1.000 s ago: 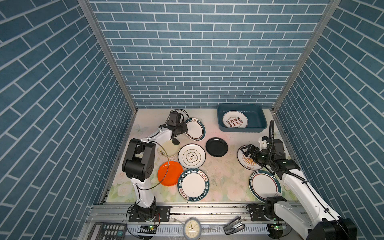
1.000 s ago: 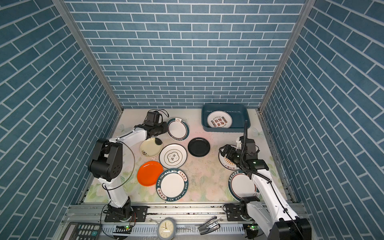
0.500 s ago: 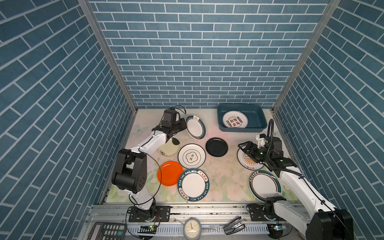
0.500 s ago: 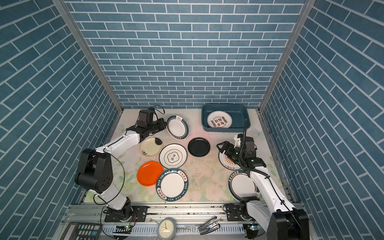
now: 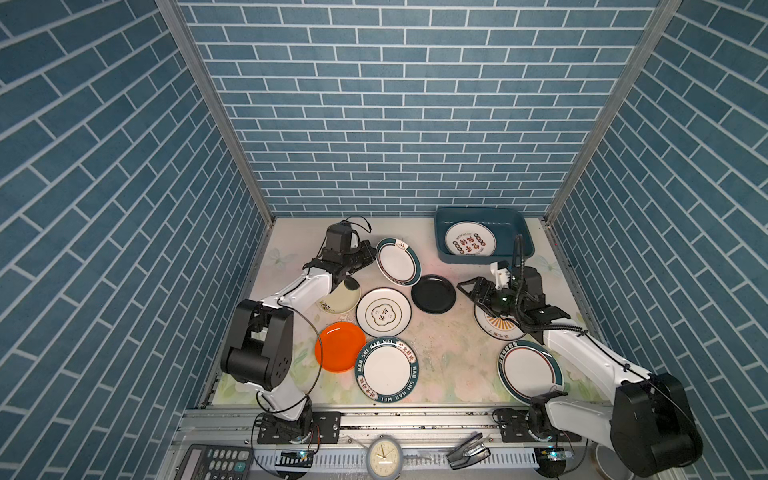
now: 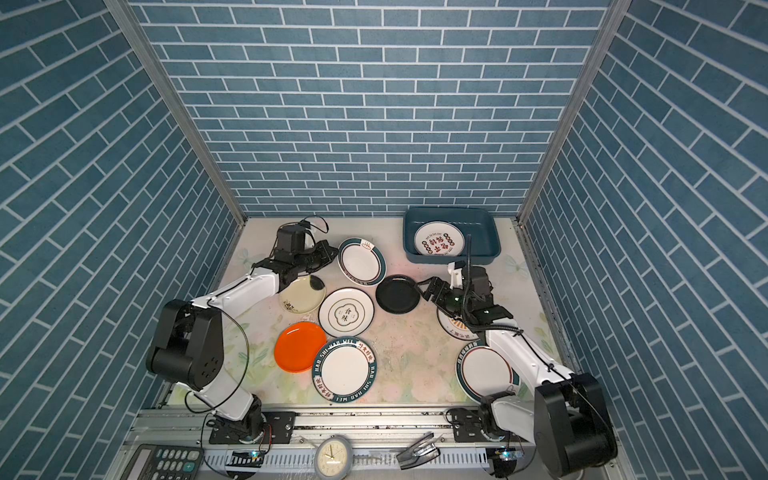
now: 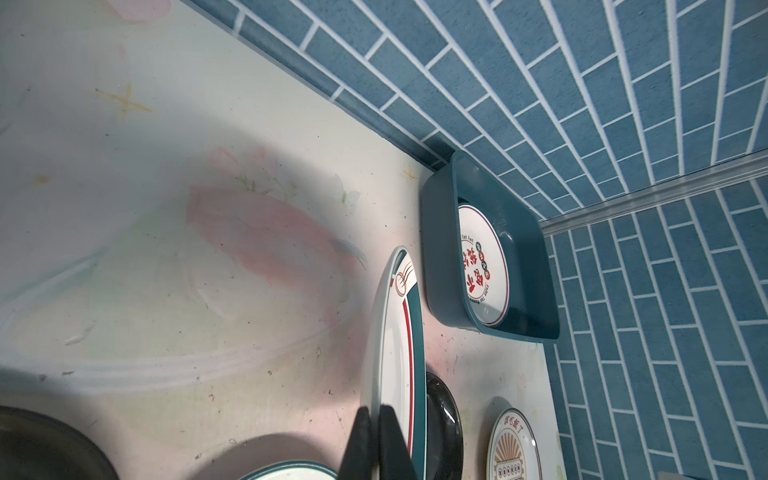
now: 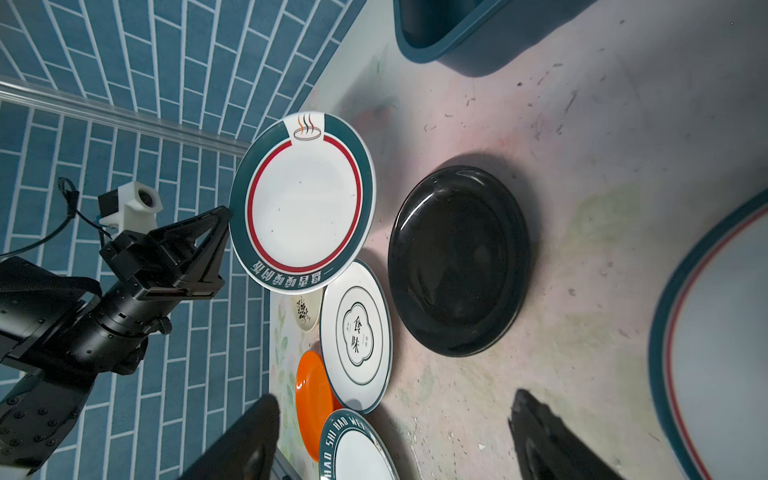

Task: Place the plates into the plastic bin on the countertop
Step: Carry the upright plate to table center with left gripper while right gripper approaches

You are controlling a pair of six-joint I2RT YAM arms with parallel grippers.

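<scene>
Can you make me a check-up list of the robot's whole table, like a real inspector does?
Surface: flowery countertop, scuffed and speckled with dark bits.
Job's things: one printed plate lies in the plastic bin. A teal-rimmed plate is held tilted. Seven more lie on the countertop, among them the black plate and the orange plate.
Clutter: calculator, clock and dark clip on the front rail.
Tools: left tool shut on the teal-rimmed plate's rim. Right tool open, holding nothing, near the black plate.
Cables: a black cable loops off the left arm.
Surroundings: blue brick walls on three sides.
</scene>
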